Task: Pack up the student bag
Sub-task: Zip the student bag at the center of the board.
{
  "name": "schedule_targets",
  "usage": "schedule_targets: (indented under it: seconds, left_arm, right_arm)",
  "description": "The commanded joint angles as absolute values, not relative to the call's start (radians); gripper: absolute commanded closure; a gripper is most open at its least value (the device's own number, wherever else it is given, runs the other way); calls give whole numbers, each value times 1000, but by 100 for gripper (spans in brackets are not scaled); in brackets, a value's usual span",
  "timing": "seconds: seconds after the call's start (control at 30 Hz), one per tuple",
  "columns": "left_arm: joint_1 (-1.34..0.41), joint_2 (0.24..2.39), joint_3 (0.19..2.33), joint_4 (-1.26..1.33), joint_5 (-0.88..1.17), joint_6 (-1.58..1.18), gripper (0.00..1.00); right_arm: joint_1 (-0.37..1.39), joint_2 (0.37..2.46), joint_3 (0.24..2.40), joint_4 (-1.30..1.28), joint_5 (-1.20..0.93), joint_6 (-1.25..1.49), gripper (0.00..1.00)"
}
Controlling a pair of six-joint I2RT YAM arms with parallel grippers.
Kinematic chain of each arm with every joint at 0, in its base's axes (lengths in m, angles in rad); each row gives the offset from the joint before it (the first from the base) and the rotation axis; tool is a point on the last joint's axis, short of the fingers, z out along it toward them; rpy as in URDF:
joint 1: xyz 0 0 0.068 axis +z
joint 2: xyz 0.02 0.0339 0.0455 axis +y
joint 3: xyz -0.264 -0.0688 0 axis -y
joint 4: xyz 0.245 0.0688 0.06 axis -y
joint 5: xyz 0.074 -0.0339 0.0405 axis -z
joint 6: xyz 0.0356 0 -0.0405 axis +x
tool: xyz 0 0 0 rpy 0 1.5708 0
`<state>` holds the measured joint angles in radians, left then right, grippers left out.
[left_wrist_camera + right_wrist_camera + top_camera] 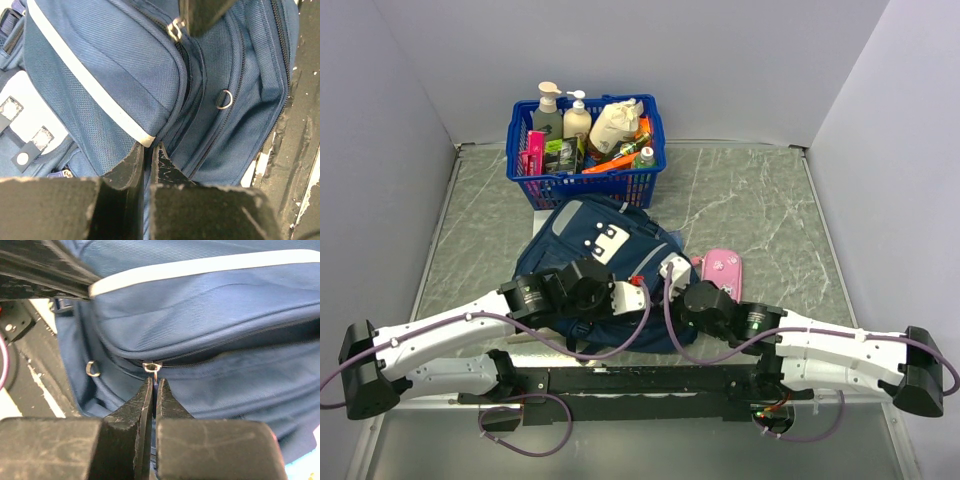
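Note:
The student bag (605, 235) is a navy backpack with white patches and a pale stripe, lying flat in the middle of the table. My left gripper (638, 290) is shut on a fold of its blue fabric (148, 150), just below the end of the pale stripe (100, 90). My right gripper (672, 272) is shut on the metal zipper pull (156, 376) of the bag's zipper (225, 352), which runs closed to the right of the slider. A right finger (200, 12) shows at the top of the left wrist view beside the slider (175, 30).
A blue plastic basket (585, 182) of bottles and small packs stands behind the bag. A pink case (723, 272) lies at the bag's right side. A small metal D-ring (92, 369) hangs on the bag's side. Grey walls close in the table.

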<state>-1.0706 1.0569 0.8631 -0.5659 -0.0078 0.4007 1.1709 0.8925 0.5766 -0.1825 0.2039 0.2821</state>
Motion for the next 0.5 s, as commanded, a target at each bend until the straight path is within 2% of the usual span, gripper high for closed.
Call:
schedule_targets:
  seconds: [0.0, 0.3, 0.47]
  left_arm:
    - [-1031, 1017, 859, -548, -127, 425, 99]
    - [-1031, 1008, 873, -641, -9, 509, 99]
    - [-1034, 947, 829, -716, 21, 583, 98]
  right_arm:
    - [1146, 865, 612, -296, 351, 317, 100]
    - [1048, 905, 649, -380, 426, 322, 100]
    - [893, 876, 638, -269, 259, 216, 100]
